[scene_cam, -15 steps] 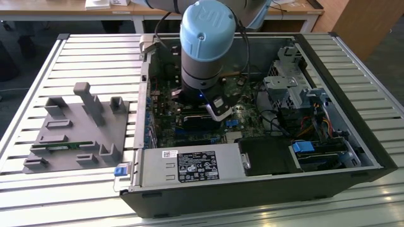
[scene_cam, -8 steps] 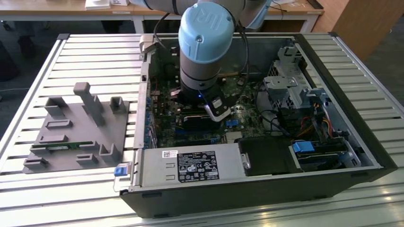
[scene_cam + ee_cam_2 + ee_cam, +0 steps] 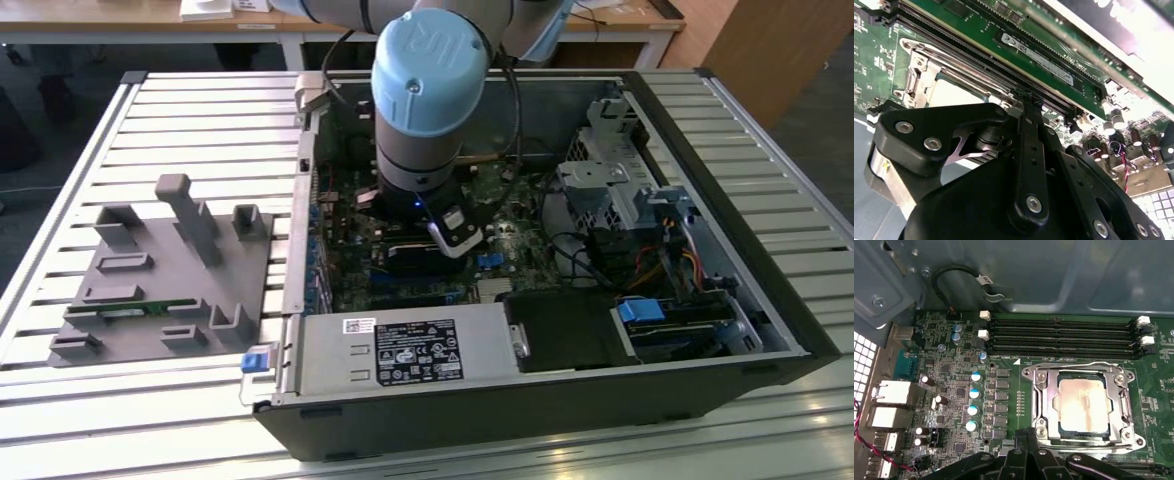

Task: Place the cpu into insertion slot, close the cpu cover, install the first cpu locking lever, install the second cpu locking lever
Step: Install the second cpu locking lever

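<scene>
The cpu (image 3: 1081,402) lies in the insertion slot on the green board, its dull silver face showing through the cut-out of the cpu cover (image 3: 1046,405), which is down flat over it. Thin wire levers (image 3: 1079,365) lie along two sides of the cover. In the first wrist view my gripper (image 3: 1027,432) is shut, its black fingers together just off the socket's corner, with nothing seen between them. The second wrist view shows the gripper (image 3: 1026,97) reaching the socket's edge beside the pale cpu (image 3: 954,95). In the exterior view the gripper (image 3: 414,252) is low inside the computer case.
Long black memory slots (image 3: 1064,335) run beside the socket, with blue-topped capacitors (image 3: 974,400) on its other side. The case holds a power supply (image 3: 400,350) and a drive cage (image 3: 627,190). A grey fixture (image 3: 167,270) stands on the slatted table at the exterior view's left.
</scene>
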`<action>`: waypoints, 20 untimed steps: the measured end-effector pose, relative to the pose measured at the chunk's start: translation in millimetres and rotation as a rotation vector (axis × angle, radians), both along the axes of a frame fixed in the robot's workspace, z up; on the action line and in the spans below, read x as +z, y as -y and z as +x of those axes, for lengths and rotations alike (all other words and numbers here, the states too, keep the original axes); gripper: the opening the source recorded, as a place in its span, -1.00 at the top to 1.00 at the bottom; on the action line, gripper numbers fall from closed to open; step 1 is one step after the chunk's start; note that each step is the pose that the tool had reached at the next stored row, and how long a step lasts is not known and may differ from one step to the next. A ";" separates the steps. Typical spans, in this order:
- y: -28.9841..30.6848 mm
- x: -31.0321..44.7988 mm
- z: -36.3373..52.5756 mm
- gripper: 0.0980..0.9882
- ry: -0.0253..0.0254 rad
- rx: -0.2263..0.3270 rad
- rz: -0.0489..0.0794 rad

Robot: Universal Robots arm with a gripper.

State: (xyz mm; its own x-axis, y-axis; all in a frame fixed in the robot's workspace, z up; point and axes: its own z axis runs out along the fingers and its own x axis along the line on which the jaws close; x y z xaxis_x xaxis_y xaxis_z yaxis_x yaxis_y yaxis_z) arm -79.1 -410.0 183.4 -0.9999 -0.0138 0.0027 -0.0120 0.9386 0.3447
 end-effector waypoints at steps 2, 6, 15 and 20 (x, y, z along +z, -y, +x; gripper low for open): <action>0.0 -0.3 -0.3 0.98 0.0002 0.000 0.001; -0.1 -0.2 -0.9 0.98 0.0005 0.000 0.004; -0.2 2.7 -1.0 0.98 0.0003 0.000 0.005; -0.2 3.1 -1.0 0.98 0.0004 0.000 0.006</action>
